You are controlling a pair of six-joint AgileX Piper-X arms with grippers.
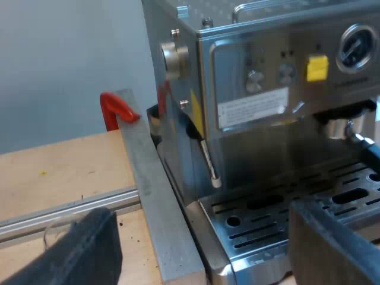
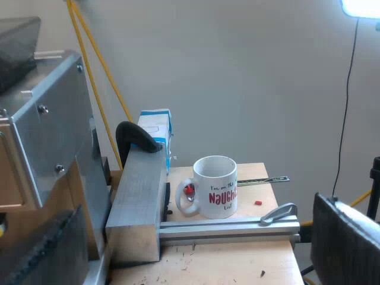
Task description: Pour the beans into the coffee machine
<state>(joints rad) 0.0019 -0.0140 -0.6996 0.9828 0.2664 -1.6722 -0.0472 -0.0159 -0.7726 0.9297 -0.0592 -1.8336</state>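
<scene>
The steel espresso machine (image 1: pixel 267 107) stands close before my left gripper (image 1: pixel 202 255), which is open with nothing between its fingers (image 1: pixel 83 249). Its front carries a pressure gauge (image 1: pixel 356 47), a yellow tag (image 1: pixel 316 67), knobs and a thin steam wand (image 1: pixel 209 166) over the slotted drip tray (image 1: pixel 297 208). A metal holder (image 1: pixel 347 127) with a dark handle sits under the machine's front. My right gripper (image 2: pixel 196 261) is open too and holds nothing. It is beside the machine's side wall (image 2: pixel 47 136). A dark hopper (image 2: pixel 18 44) sits on the machine's top.
A white mug (image 2: pixel 215 187) with red lettering stands on the wooden table (image 2: pixel 237 255) behind an aluminium rail (image 2: pixel 228 225). A grey block (image 2: pixel 139 202) lies against each side of the machine, one held by a black clamp (image 2: pixel 136 138) and the other by a red clamp (image 1: pixel 116 110). Behind the black clamp stands a blue-white carton (image 2: pixel 155 127).
</scene>
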